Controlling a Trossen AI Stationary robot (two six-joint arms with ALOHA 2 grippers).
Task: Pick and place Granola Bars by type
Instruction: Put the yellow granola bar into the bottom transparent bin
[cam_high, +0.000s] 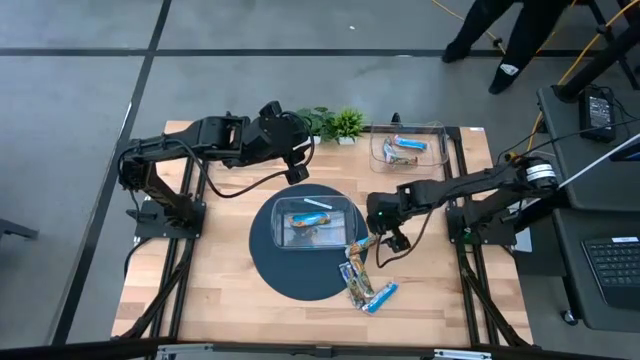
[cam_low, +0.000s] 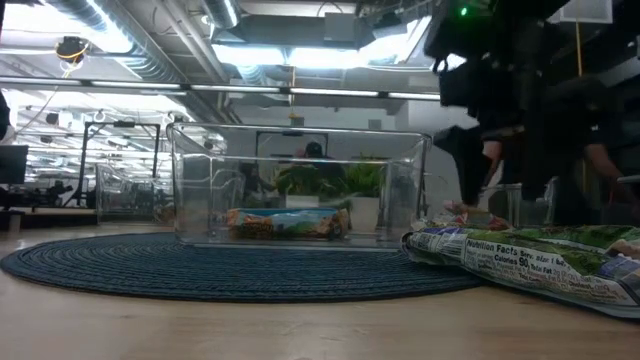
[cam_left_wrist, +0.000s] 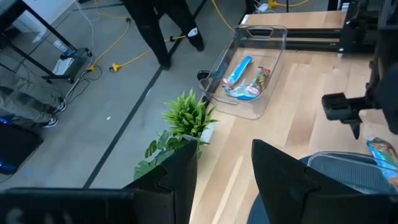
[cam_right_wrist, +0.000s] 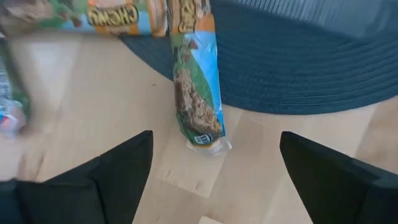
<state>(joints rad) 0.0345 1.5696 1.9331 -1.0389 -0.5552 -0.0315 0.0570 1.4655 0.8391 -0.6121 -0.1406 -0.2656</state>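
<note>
R gripper (cam_high: 388, 240) hangs w/ fingers wide apart, holding nothing, over the granola bars (cam_high: 362, 280) piled at the round mat's (cam_high: 270, 265) right edge, toward the bench's front-right. Nearest bar (cam_right_wrist: 198, 81) lies straight ahead between the fingers, long axis running away from them, so a turn may be needed. R arm much nearer. L gripper (cam_left_wrist: 224, 180) waits by the plant (cam_high: 338, 122) at the back edge, open, empty. Centre bin (cam_high: 318, 222) holds one bar; back-right bin (cam_high: 408, 148) a couple.
</note>
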